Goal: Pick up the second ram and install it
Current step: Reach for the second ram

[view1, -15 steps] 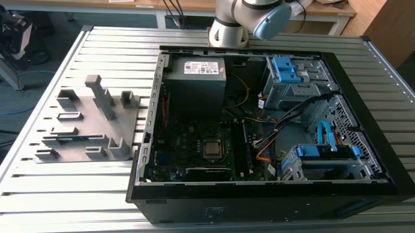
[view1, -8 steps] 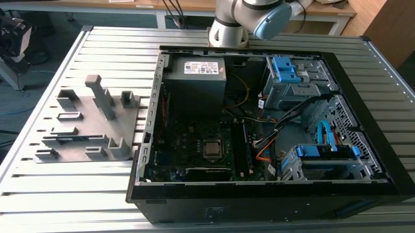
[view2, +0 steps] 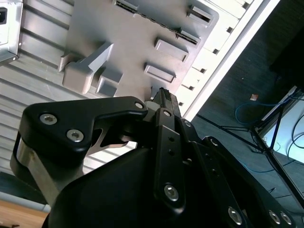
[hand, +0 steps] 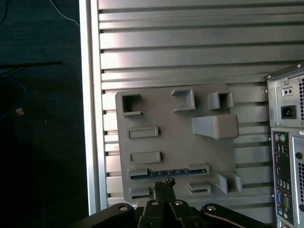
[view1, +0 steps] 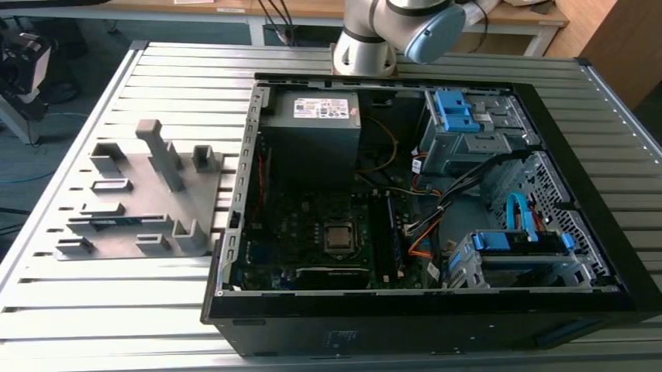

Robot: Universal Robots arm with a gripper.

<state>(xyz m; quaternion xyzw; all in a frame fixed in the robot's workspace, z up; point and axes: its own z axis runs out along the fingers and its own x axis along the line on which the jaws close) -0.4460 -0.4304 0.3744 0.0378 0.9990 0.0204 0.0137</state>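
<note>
Grey plate (view1: pixel 135 203) at 9 o'clock of case (view1: pixel 414 329), exterior view, holds ram (view1: pixel 104 222); gripper (hand: pixel 164 184), first wrist view, well away from it, jaws together. Approach; grasp needs jaws parted.

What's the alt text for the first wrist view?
Gripper hovers well away from a dark memory stick seated in a slot of the grey holder plate. The plate lies on a slatted metal table, beside a computer case's rear panel.

Grey holder plate (hand: pixel 175 142), dark second ram (hand: pixel 168 173), black claw (hand: pixel 166 183), ribbed silver table (hand: pixel 190 47), black case (view1: pixel 414 325), blue drive brackets (view1: pixel 455 108)
</note>
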